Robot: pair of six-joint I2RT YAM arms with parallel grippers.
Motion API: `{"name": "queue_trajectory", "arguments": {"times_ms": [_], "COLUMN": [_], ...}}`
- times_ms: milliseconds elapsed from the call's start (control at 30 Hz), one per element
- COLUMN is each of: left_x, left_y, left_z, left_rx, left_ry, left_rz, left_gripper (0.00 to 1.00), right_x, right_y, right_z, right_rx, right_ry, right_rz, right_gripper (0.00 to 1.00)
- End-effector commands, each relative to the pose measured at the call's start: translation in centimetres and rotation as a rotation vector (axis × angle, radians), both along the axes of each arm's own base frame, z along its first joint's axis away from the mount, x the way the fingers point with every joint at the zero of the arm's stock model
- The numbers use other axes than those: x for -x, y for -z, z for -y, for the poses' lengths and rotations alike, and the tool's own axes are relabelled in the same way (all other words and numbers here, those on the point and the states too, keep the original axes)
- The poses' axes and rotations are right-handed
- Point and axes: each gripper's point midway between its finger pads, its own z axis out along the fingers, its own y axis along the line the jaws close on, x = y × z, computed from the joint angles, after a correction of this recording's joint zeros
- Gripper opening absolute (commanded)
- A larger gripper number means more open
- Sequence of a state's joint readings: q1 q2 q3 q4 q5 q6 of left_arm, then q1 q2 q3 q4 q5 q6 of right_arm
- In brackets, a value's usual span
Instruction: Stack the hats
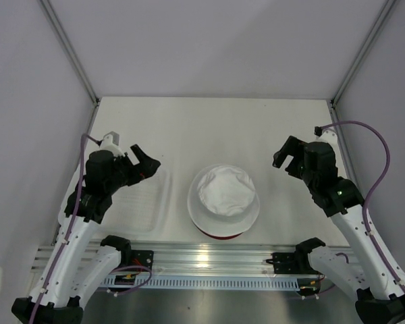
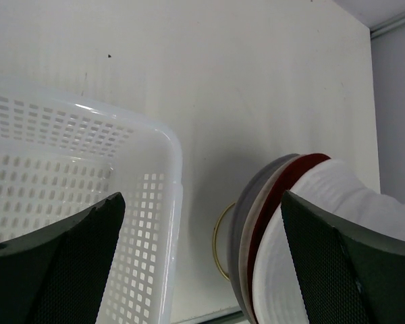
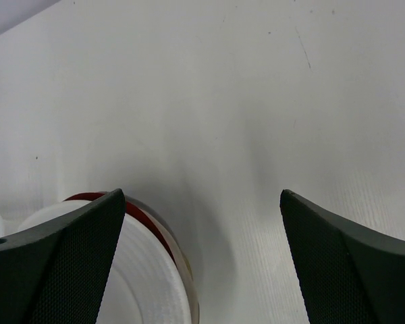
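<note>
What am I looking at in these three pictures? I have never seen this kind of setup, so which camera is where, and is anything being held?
These are two white robot arms bolted at the near edge of a table. The wide picture comes from a fixed camera above and behind them; the left gripper and right gripper both hang over the table with fingers apart, holding nothing. The other two pictures come from small cameras on each wrist, so the dark shapes at the bottom corners are that arm's own fingers.

In the middle of the table lies a pile of hats: the white hat on top, the dark red hat under it, and a grey-edged hat at the bottom. Beside the pile, under the left arm, sits a clear perforated tray, which looks empty.
</note>
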State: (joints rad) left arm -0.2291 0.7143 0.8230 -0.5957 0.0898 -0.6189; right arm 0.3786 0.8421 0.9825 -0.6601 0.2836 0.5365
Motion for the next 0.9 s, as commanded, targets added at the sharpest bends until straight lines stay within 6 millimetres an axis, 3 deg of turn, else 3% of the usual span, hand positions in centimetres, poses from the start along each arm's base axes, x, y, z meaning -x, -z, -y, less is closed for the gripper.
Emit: {"name": "queue_trajectory", "arguments": {"times_ms": [0, 133, 233, 500, 633, 867], "left_x": [1.2, 2.2, 3.0, 5.1, 5.3, 5.4], "left_y": [-0.7, 1.0, 1.8, -0.2, 0.9, 2.2], "left_z": [1.0, 0.9, 0.1, -1.4, -2.9, -2.2], "left_rx": [0.031, 0.024, -0.008, -0.050, -0.092, -0.105], "left_ry": [0.110, 0.109, 0.084, 0.057, -0.019, 0.036], "left_rz": [0.000, -0.066, -0.074, 0.056, 0.021, -0.043], "left_gripper": [0.99, 0.99, 0.99, 0.99, 0.99, 1.00], "right_x": [-0.4, 0.5, 1.0, 2.0, 2.4, 1.7], "right_y": [-1.7, 0.2, 0.4, 0.2, 0.3, -0.9], "right_z": [0.7, -0.2, 0.2, 0.4, 0.5, 1.4], "right_rx": [-0.004, -0.010, 0.002, -0.027, -0.041, -0.034], "right_ry": [0.018, -0.032, -0.022, -0.011, -0.004, 0.051], "right_rz": [0.042, -0.060, -0.087, -0.080, -0.059, 0.002], "right_gripper": [0.99, 0.99, 0.99, 0.99, 1.00, 0.99]}}
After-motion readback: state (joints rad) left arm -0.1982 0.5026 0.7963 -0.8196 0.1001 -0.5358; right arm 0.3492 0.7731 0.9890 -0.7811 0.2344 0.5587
